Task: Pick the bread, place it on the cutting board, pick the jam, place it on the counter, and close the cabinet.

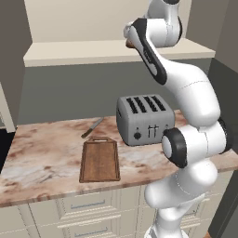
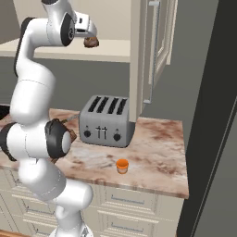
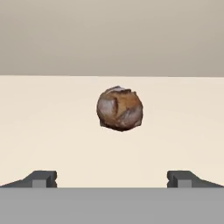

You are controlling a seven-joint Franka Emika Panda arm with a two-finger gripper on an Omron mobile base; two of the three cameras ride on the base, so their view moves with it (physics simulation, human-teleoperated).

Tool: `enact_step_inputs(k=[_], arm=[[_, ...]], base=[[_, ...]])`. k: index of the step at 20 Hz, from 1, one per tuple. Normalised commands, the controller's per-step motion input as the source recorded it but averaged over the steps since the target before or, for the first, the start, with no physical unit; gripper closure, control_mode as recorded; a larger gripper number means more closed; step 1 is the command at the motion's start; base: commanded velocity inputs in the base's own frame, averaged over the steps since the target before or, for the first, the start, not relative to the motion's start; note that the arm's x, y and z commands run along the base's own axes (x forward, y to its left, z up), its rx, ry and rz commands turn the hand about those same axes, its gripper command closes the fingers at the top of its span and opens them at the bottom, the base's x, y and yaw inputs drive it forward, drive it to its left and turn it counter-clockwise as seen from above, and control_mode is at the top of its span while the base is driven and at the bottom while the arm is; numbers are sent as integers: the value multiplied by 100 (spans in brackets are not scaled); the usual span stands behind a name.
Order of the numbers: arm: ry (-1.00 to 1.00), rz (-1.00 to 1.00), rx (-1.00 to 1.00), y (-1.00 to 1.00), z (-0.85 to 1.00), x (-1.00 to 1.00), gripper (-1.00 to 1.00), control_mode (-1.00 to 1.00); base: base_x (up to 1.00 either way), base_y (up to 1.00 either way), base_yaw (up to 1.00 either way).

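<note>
The bread (image 3: 119, 108), a round brown roll, lies on the cream shelf (image 3: 52, 131) inside the cabinet. It also shows in the right base view as the bread (image 2: 91, 42), just past the raised hand. My gripper (image 3: 112, 179) is open, aimed at the roll from a short way off, with nothing between its fingers. The cutting board (image 1: 99, 160) lies bare on the counter (image 1: 42, 153), left of the toaster. The orange jam (image 2: 122, 165) stands on the counter (image 2: 159, 152) in front of the toaster. The cabinet door (image 2: 157, 41) stands open.
A grey four-slot toaster (image 1: 144, 120) sits mid-counter below the arm. A knife (image 1: 92, 128) lies behind the board. Cream drawers (image 1: 83, 204) run under the counter. A dark tall unit (image 2: 213, 139) bounds the right side.
</note>
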Motion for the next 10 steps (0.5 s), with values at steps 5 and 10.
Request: enact_step_inputs(k=[5,10], arm=[[-1,0,0,-2,-13,40,-100,-100],[-1,0,0,-1,-7,40,-100,-100]], base=[[0,0,0],[0,0,0]])
